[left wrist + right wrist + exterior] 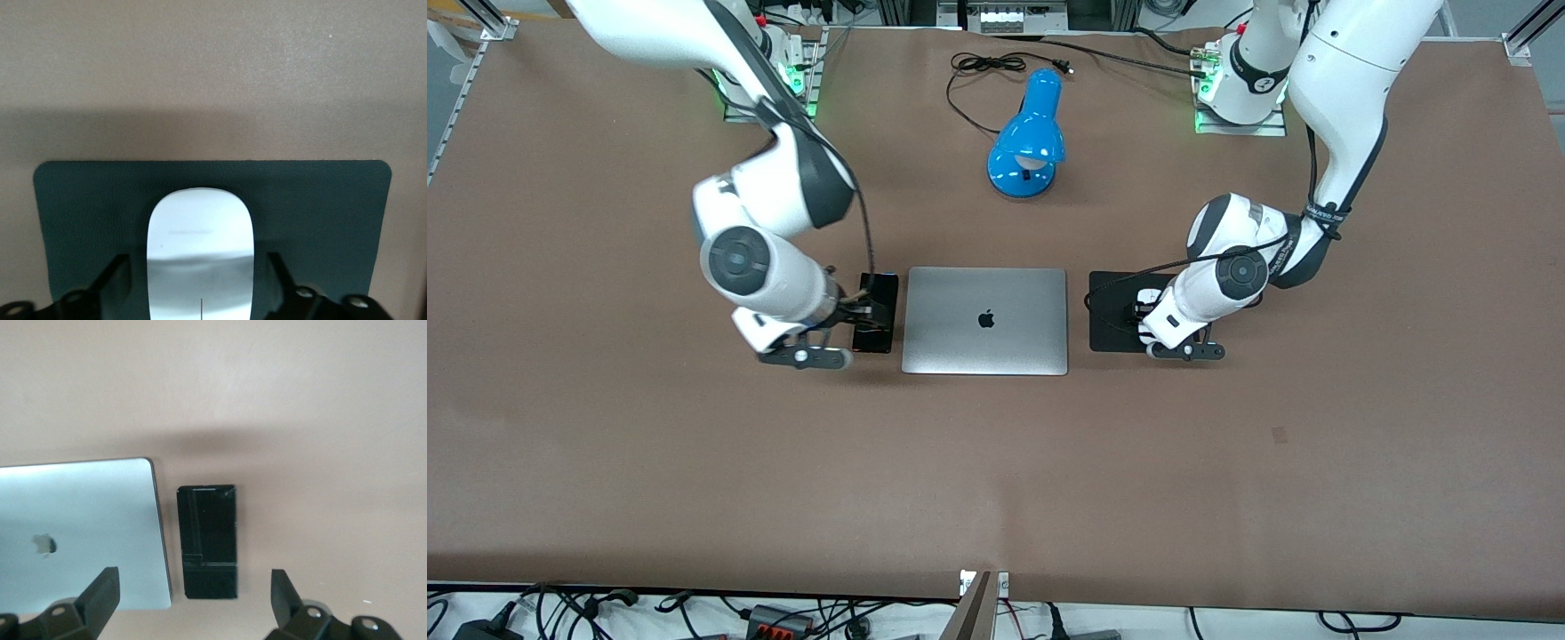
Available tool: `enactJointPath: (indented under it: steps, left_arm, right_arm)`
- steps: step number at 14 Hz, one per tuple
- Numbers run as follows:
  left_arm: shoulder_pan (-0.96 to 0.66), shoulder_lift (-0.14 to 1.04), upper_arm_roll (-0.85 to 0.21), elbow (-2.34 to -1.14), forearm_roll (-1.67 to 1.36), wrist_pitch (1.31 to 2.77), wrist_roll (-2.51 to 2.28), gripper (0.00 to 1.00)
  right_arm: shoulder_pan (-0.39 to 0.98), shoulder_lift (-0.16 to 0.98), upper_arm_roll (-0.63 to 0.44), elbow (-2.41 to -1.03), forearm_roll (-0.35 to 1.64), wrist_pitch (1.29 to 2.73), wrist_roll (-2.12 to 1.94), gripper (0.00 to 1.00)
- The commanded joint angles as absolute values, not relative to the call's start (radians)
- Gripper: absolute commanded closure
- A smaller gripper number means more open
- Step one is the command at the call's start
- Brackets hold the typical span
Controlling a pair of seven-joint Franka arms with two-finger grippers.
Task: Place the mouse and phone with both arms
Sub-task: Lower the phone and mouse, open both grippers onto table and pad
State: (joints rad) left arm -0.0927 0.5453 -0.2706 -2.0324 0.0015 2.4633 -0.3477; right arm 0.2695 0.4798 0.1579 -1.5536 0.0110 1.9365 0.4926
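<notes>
The white oval mouse (200, 247) lies on the black square pad (320, 213), toward the left arm's end of the laptop. My left gripper (198, 277) is low over the pad (1112, 313) and open, one finger on each side of the mouse with a gap to each. In the front view my left gripper (1144, 313) mostly hides the mouse. The black phone (208, 540) lies flat on the table beside the laptop's other edge. My right gripper (193, 593) is wide open above the phone (882, 292) and touches nothing.
A closed silver laptop (984, 320) lies between the phone and the pad. A blue desk lamp (1030, 142) with a black cable (983, 64) stands farther from the front camera than the laptop. Brown tabletop (996, 480) spreads nearer the camera.
</notes>
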Motion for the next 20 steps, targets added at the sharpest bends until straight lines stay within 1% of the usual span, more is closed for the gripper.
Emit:
enactJointPath:
  steps: [1,2,4,6,8,9,10,11,13,16,18,20]
  left_arm:
    - [-0.087,0.516,-0.272,-2.03,0.011,2.436,-0.353,0.0]
    - [-0.087,0.505,-0.272,-2.013,0.011,2.392,-0.354,0.0]
    - [-0.086,0.495,-0.267,-1.936,0.011,2.253,-0.351,0.0]
    - [-0.084,0.497,-0.253,-1.8,0.032,2.049,-0.347,0.0]
    - [-0.086,0.514,-0.25,-1.657,0.134,1.857,-0.342,0.0]
    - [-0.089,0.526,-0.252,-1.604,0.203,1.794,-0.325,0.0]
    - [-0.092,0.531,-0.252,-1.585,0.25,1.767,-0.302,0.0]
    - [-0.095,0.531,-0.25,-1.585,0.291,1.764,-0.273,0.0]
    - [-0.086,0.528,-0.25,-1.585,0.362,1.764,-0.217,0.0]
    - [-0.068,0.529,-0.247,-1.572,0.391,1.766,-0.202,0.0]
    - [-0.052,0.531,-0.249,-1.482,0.39,1.761,-0.206,0.0]
    - [-0.052,0.529,-0.25,-1.451,0.365,1.747,-0.199,0.0]
  right_arm:
    - [0.221,0.491,0.161,-1.412,0.0,1.817,0.462,0.0]
    - [0.201,0.491,0.163,-1.369,-0.006,1.783,0.457,0.0]
    - [0.175,0.489,0.16,-1.298,-0.024,1.702,0.424,0.0]
    - [0.141,0.483,0.158,-1.249,-0.031,1.629,0.397,0.0]
    - [0.108,0.46,0.156,-1.214,-0.058,1.621,0.373,0.0]
    - [0.092,0.45,0.15,-1.207,-0.064,1.621,0.342,0.0]
    - [0.066,0.445,0.143,-1.206,-0.064,1.621,0.304,0.0]
    - [0.042,0.414,0.121,-1.209,-0.057,1.631,0.269,0.0]
    - [0.04,0.379,0.056,-1.221,-0.054,1.632,0.148,0.0]
    - [-0.017,0.354,0.032,-1.224,-0.051,1.625,0.068,0.0]
    - [-0.017,0.333,-0.003,-1.229,-0.046,1.621,0.003,0.0]
    - [-0.015,0.301,-0.02,-1.261,-0.038,1.623,-0.012,0.0]
